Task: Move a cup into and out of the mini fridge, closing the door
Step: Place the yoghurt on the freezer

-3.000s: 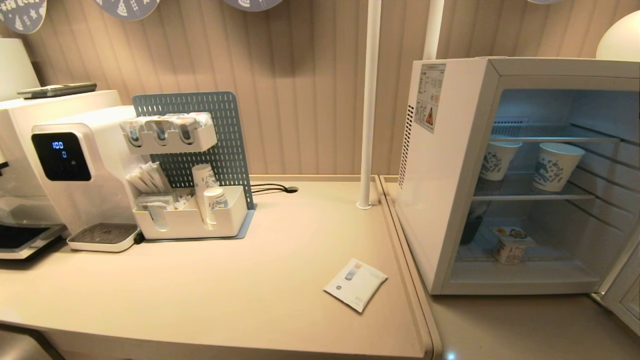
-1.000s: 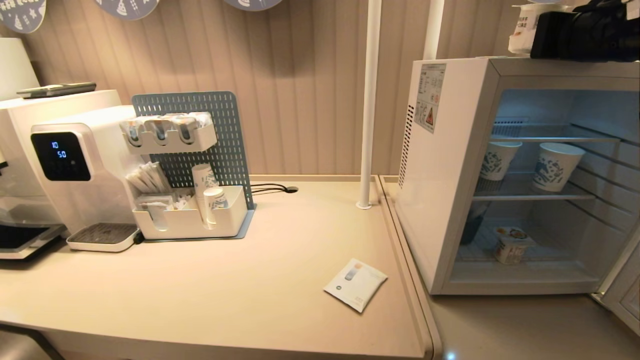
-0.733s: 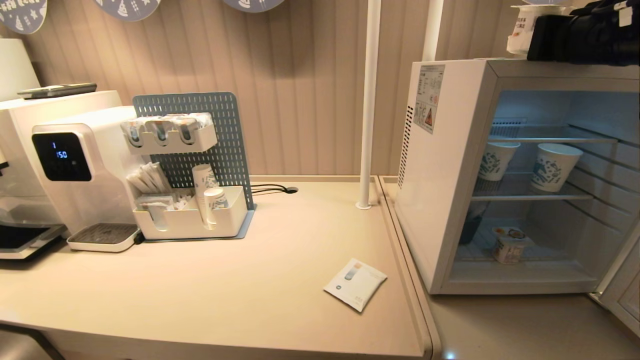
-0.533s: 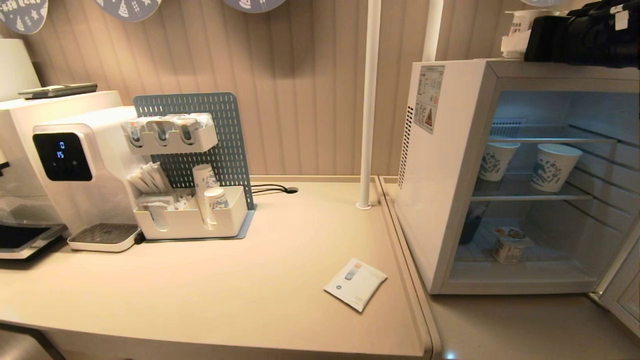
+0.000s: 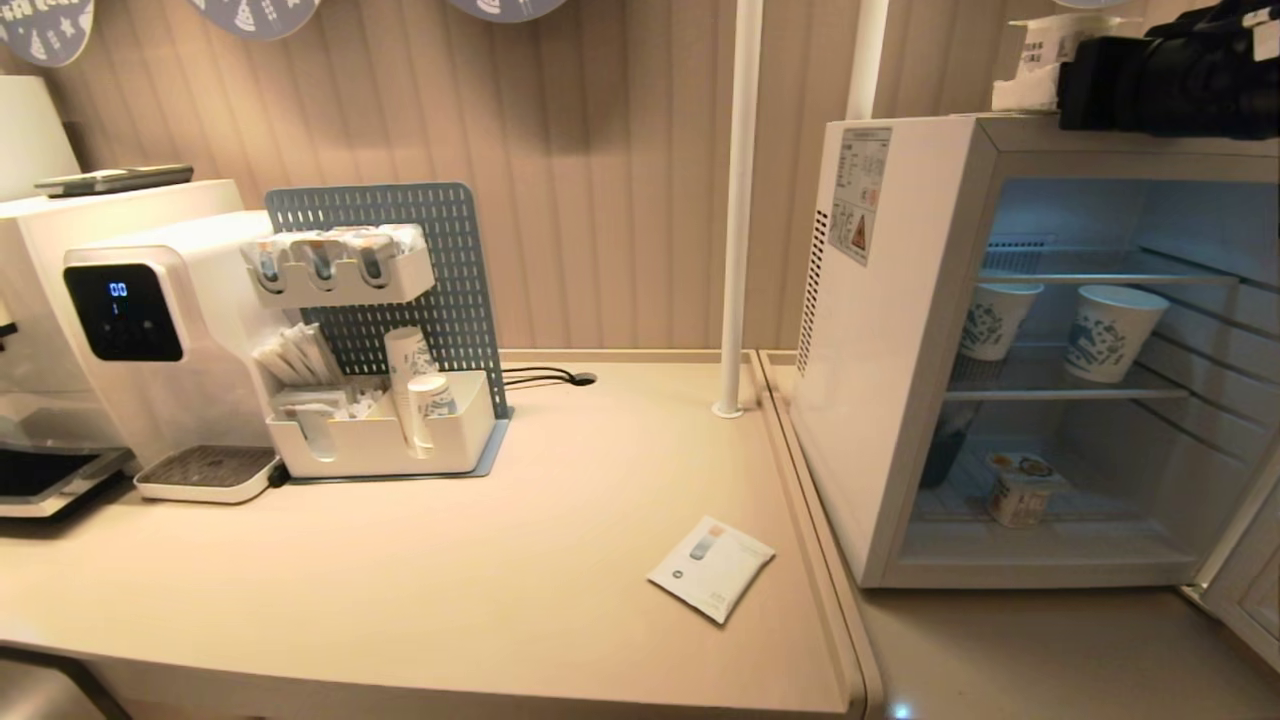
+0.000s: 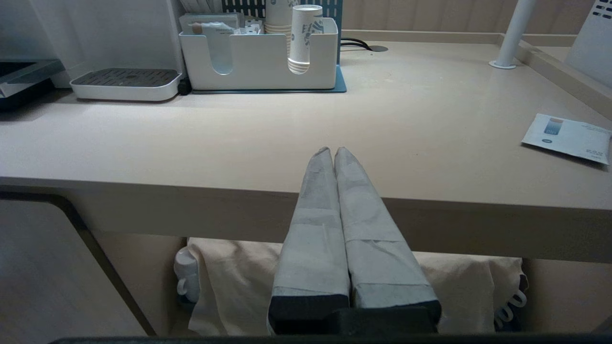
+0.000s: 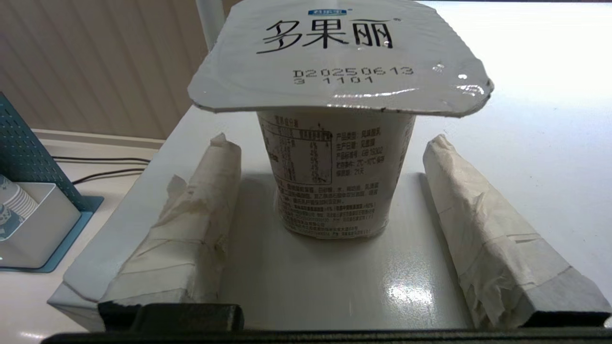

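Observation:
A small white yogurt cup (image 7: 334, 181) with a foil lid stands upright on the flat top of the white mini fridge (image 5: 900, 350). In the head view this cup (image 5: 1025, 65) shows at the upper right. My right gripper (image 7: 330, 141) is open, one wrapped finger on each side of the cup with a gap to its wall. A second small cup (image 5: 1020, 490) with a yellow-orange lid sits on the fridge floor. The door (image 5: 1245, 590) stands open at the right edge. My left gripper (image 6: 333, 150) is shut and empty, parked low before the table's front edge.
Two blue-patterned paper cups (image 5: 1110, 330) stand on the fridge's middle wire shelf. A white sachet (image 5: 712, 568) lies on the beige table (image 5: 500, 580) near the fridge. A water dispenser (image 5: 150, 340) and a white organiser with a blue pegboard (image 5: 385, 330) stand at the left.
The right arm came in over the fridge with the cup and set it on the fridge top. Its fingers have spread away from the cup. The left arm has not moved.

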Motion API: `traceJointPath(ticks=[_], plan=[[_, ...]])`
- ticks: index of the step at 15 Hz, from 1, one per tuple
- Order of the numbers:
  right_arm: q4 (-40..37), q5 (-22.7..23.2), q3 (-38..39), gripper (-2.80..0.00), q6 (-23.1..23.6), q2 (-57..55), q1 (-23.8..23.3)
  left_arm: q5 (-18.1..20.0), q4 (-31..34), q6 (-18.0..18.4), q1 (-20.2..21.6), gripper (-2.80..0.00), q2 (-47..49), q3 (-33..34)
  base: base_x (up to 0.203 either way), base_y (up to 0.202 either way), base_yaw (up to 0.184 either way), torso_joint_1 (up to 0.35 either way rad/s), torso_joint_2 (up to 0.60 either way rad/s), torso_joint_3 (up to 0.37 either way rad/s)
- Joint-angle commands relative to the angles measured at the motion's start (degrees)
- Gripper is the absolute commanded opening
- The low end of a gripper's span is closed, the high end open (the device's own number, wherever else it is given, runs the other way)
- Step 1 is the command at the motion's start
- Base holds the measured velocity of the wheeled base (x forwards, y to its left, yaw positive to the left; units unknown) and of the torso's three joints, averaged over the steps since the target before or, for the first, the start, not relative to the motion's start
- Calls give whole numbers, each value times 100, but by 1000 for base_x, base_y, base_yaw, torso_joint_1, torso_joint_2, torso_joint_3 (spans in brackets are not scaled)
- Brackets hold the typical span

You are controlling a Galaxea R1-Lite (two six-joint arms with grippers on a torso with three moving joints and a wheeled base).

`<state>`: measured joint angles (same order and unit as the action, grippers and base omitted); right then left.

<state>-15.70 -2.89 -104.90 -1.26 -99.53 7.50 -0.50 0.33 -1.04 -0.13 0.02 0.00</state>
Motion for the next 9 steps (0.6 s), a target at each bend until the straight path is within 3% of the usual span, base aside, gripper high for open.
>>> traceJointPath(ticks=[1, 9], plan=[[5, -1, 35, 0, 3, 228, -3, -3, 2, -1, -4, -280, -2, 9, 0, 0, 0, 0, 0, 0], [-133, 17, 639, 0, 77, 1251, 4, -3, 2, 7, -4, -280, -2, 9, 0, 0, 0, 0, 0, 0]])
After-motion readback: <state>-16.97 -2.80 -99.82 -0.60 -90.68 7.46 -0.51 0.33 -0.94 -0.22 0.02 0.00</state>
